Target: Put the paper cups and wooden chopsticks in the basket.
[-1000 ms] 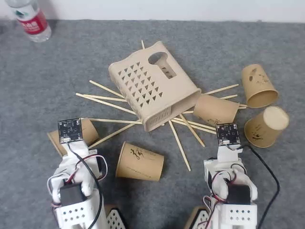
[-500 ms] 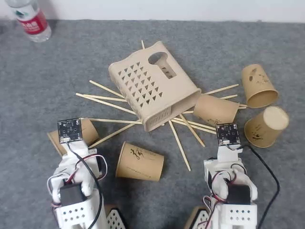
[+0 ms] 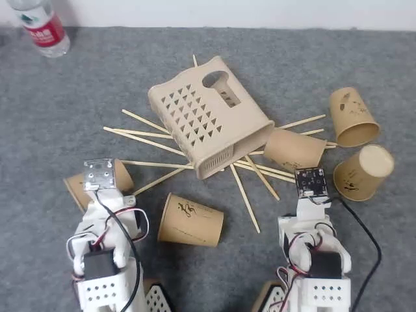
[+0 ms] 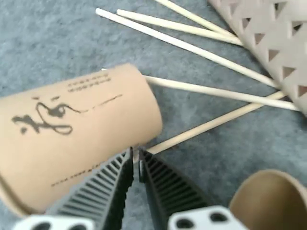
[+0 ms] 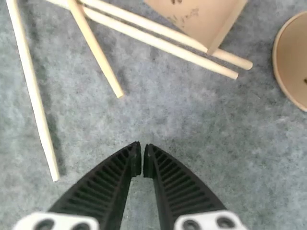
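- Count: 5 paper cups (image 3: 190, 220), 1 basket (image 3: 208, 120), approx. 10 chopsticks (image 5: 31, 96); they overlap, exact no. unclear.
- Chg: left arm's wrist tipped slightly; right arm same.
- Basket on its side over sticks; cups lie outside it.
- Left gripper (image 4: 135, 158): jaws together, nothing held, cup (image 4: 72, 129) just beside tips.
- Right gripper (image 5: 142, 155): jaws together, nothing held, sticks ahead of tips, apart.

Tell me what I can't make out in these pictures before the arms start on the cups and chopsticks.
Basket interior, high view: it lies tipped, its own perforated wall hiding whether anything is inside.
Chopsticks count, high view: several run under the basket and a cup.
Leftmost cup, high view: the left arm's wrist board covers most of it.
Bottle, high view: cut off by the top edge.
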Robot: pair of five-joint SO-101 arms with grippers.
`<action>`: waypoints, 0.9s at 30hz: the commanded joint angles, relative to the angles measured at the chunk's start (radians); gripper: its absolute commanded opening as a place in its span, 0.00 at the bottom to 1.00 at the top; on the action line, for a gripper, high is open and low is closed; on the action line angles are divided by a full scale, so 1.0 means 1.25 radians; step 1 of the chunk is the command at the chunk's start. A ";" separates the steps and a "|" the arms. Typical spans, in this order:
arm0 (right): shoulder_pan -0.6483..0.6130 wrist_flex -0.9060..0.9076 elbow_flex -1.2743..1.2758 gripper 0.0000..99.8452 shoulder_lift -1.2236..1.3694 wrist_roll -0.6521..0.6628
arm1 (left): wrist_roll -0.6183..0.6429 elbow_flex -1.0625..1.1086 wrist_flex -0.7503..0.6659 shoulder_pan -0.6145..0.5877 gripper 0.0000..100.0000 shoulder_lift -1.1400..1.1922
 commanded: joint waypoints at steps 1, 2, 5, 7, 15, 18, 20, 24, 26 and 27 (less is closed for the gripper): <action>0.004 -0.063 0.014 0.04 -0.006 -0.007 | 0.002 -0.006 -0.026 0.012 0.01 -0.017; 0.007 -0.075 0.014 0.04 -0.006 -0.007 | 0.002 -0.007 -0.029 0.021 0.01 -0.017; 0.008 -0.096 0.014 0.04 -0.007 -0.004 | 0.002 -0.013 -0.028 0.052 0.01 -0.017; 0.008 -0.121 0.014 0.04 -0.007 -0.002 | -0.002 -0.029 -0.023 0.047 0.01 -0.017; 0.009 -0.139 0.007 0.04 -0.007 0.000 | -0.155 -0.089 0.009 0.010 0.02 -0.017; 0.012 -0.168 -0.018 0.04 -0.006 0.005 | -0.141 -0.110 -0.017 0.005 0.02 -0.017; 0.030 -0.170 -0.053 0.04 -0.006 0.068 | -0.147 -0.138 -0.023 0.002 0.02 -0.017; 0.045 -0.147 -0.149 0.04 -0.004 0.217 | -0.119 -0.224 -0.028 0.007 0.09 -0.017; 0.041 -0.101 -0.195 0.06 -0.004 0.244 | -0.109 -0.252 -0.044 0.016 0.14 -0.015; 0.042 -0.077 -0.218 0.08 -0.004 0.260 | -0.107 -0.258 -0.053 0.023 0.16 -0.014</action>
